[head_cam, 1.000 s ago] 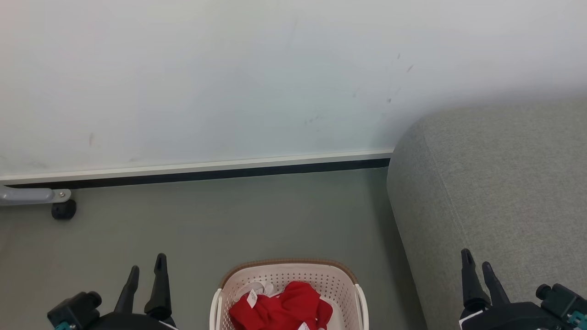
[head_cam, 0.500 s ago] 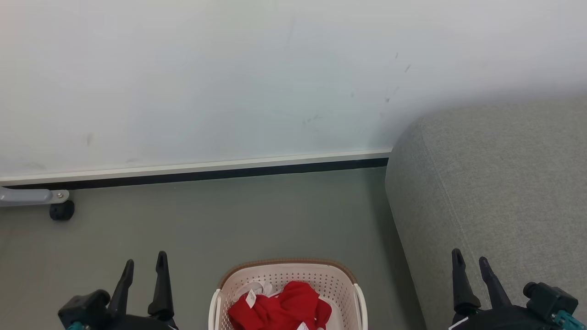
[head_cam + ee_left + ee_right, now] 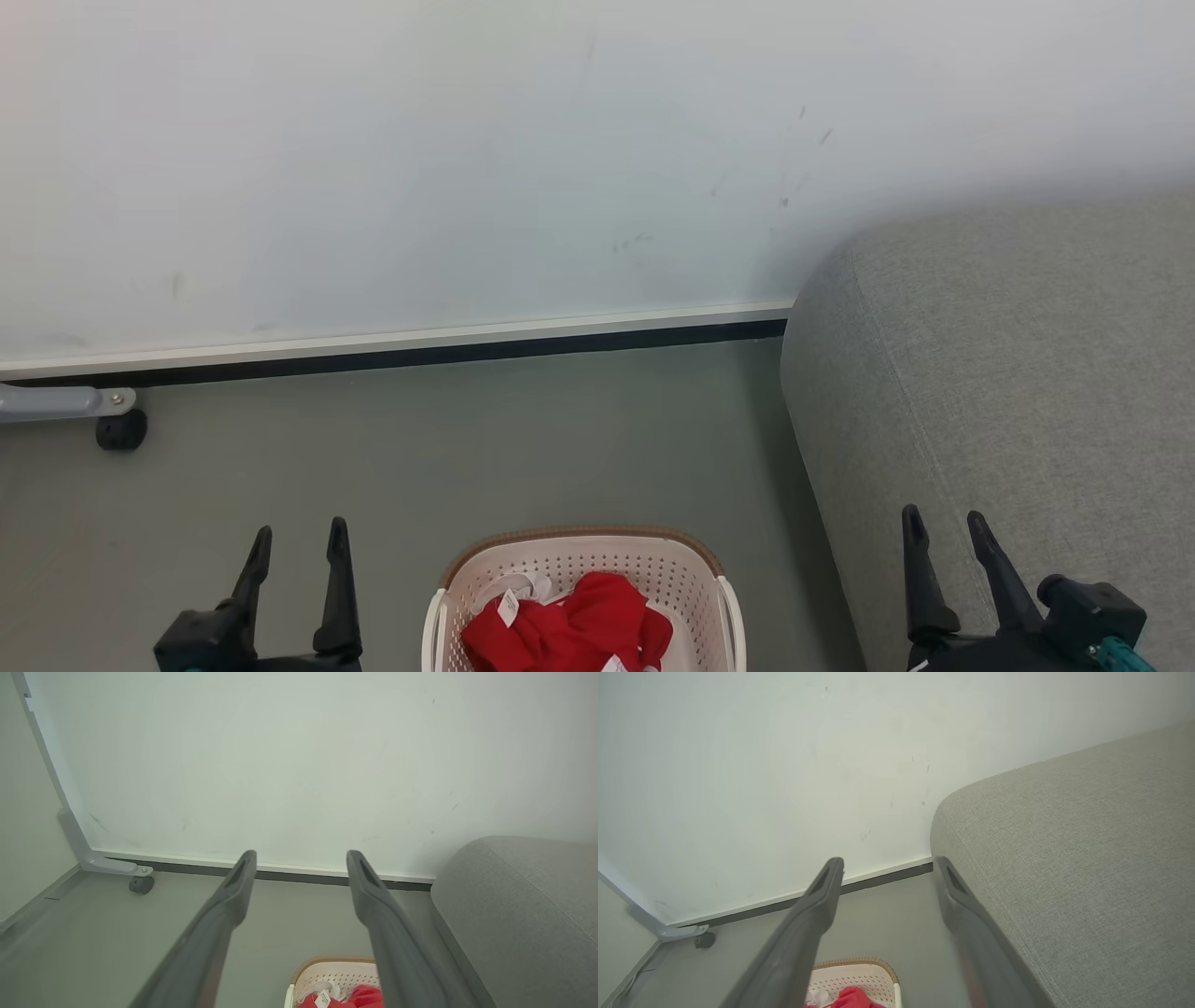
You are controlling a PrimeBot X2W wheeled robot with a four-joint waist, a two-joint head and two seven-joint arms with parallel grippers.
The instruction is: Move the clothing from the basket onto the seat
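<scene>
Head view is showing the clothing (image 3: 569,630) lying bunched in the basket (image 3: 579,543), a white tag turned up at its left. The heap is running off the bottom edge, so its near part is hidden. The basket is sitting on the floor (image 3: 467,439) just beside the end of the seat (image 3: 1008,373), and no red is lying on the seat's visible part, so the task is looking barely begun. The left gripper (image 3: 301,530) is hovering left of the basket and the right gripper (image 3: 943,515) by the seat's end, each with fingers parted and empty, both apart from the clothing. Judging from this, a pinch on the thin fabric could be catching just one fold, letting a garment slip free and drop onto the floor between basket and seat. Tangled pieces could be coming up together, or a trailing hem could be snagging the rim and tipping the light basket. The right gripper, being so near the seat, could be brushing the upholstery on its way in. Left wrist view is giving the room's corner, with a grey bracket (image 3: 107,865) and caster (image 3: 141,884) by the wall (image 3: 299,765), more fully than the head view. Right wrist view is laying out far more of the seat's flat top, the likely landing place.
</scene>
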